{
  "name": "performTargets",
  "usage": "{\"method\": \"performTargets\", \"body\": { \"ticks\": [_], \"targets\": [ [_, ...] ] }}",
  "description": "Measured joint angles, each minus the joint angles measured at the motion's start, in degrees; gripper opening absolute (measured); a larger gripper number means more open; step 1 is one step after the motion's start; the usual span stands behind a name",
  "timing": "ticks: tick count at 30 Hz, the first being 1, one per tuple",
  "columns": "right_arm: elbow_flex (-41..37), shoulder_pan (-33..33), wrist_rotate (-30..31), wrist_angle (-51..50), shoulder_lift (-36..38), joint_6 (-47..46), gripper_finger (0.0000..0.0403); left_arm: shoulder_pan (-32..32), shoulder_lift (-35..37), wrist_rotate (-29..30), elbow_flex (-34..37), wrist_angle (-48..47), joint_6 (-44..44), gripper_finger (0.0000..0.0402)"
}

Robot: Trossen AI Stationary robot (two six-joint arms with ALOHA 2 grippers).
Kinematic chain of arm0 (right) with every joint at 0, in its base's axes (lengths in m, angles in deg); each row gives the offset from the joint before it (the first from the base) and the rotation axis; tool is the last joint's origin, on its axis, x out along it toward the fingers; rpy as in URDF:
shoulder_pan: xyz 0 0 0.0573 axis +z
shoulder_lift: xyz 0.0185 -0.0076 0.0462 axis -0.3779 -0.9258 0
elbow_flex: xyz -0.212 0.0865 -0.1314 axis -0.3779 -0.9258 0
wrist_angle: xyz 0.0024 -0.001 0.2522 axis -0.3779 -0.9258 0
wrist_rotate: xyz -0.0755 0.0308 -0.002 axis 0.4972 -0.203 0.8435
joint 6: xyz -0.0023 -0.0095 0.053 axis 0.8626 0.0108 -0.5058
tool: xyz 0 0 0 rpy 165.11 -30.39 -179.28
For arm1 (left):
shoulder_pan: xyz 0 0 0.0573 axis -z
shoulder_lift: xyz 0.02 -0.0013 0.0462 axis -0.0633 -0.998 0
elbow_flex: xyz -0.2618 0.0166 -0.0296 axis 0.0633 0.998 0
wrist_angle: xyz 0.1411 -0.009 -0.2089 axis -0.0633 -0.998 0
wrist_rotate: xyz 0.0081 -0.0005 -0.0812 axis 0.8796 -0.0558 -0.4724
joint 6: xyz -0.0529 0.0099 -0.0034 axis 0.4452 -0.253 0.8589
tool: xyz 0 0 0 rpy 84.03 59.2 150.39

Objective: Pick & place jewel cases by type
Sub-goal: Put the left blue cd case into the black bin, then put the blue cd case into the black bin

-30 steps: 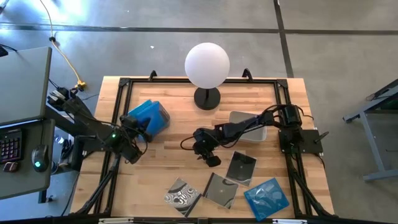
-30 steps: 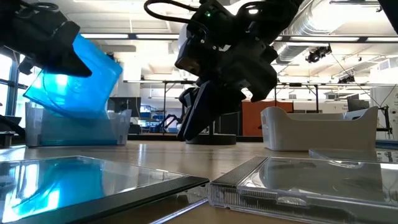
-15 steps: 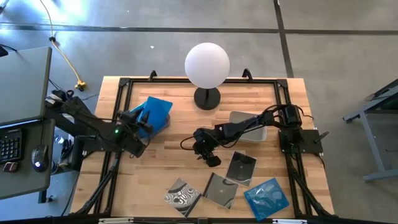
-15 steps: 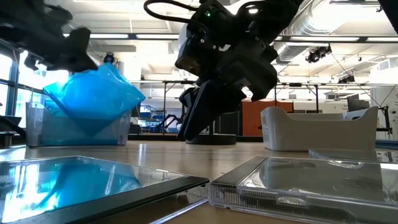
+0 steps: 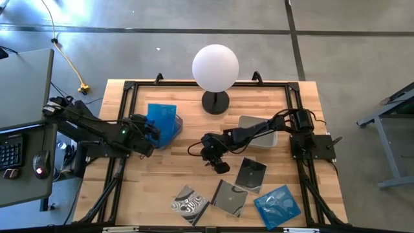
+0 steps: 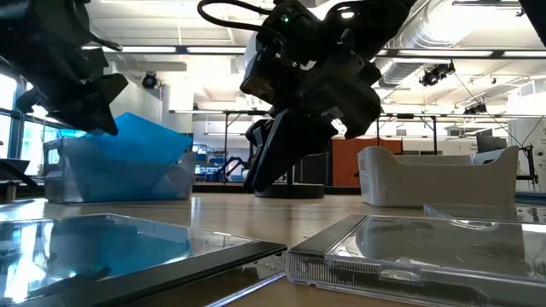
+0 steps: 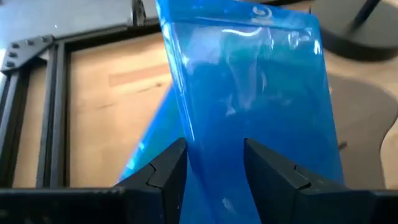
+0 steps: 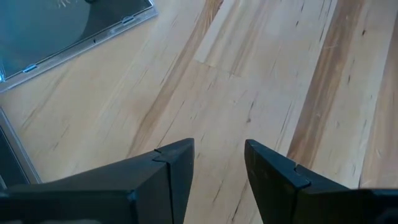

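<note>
My left gripper (image 5: 147, 128) (image 6: 85, 94) (image 7: 214, 168) stands open at the table's left, its fingers over the near-left edge of a bright blue jewel case (image 5: 163, 118) (image 7: 249, 93). That case lies tilted across the grey tub (image 6: 119, 183), on top of another blue case (image 7: 143, 155). My right gripper (image 5: 218, 165) (image 8: 217, 162) hangs open and holds nothing above bare wood at mid-table. Near the front edge lie a swirl-patterned case (image 5: 189, 202), two dark cases (image 5: 229, 197) (image 5: 251, 173) and a blue case (image 5: 278, 206).
A lamp with a white globe (image 5: 215, 68) stands on a black base (image 5: 215, 102) at the far middle. A white tub (image 5: 259, 129) sits right of centre, under the right arm. Bare wood lies between the two grippers. A black frame (image 5: 123, 97) borders the tabletop.
The blue case was held up on a slant above the left tub. It has tipped down and now lies across the tub on the other blue case. My left gripper has shifted slightly toward the far edge and no longer carries it. My right arm has kept still.
</note>
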Motion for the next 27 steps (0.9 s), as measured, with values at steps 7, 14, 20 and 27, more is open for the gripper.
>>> {"method": "performTargets", "body": {
  "ticks": [7, 14, 20, 27],
  "targets": [
    [0.0, 0.0, 0.0, 0.0, 0.0, 0.0, 0.0138, 0.0, 0.0, -5.3, -3.0, 1.9, -7.3, 0.0146],
    [0.0, 0.0, 0.0, 0.0, 0.0, 0.0, 0.0138, 0.0, 0.0, -8.2, -10.1, 1.7, -16.2, 0.0146],
    [0.0, 0.0, 0.0, 0.0, 0.0, 0.0, 0.0138, 0.0, 0.0, -12.3, -14.4, -3.8, -17.5, 0.0146],
    [0.0, 0.0, 0.0, 0.0, 0.0, 0.0, 0.0138, 0.0, 0.0, -21.7, -14.9, -9.0, -12.4, 0.0146]
  ]
}}
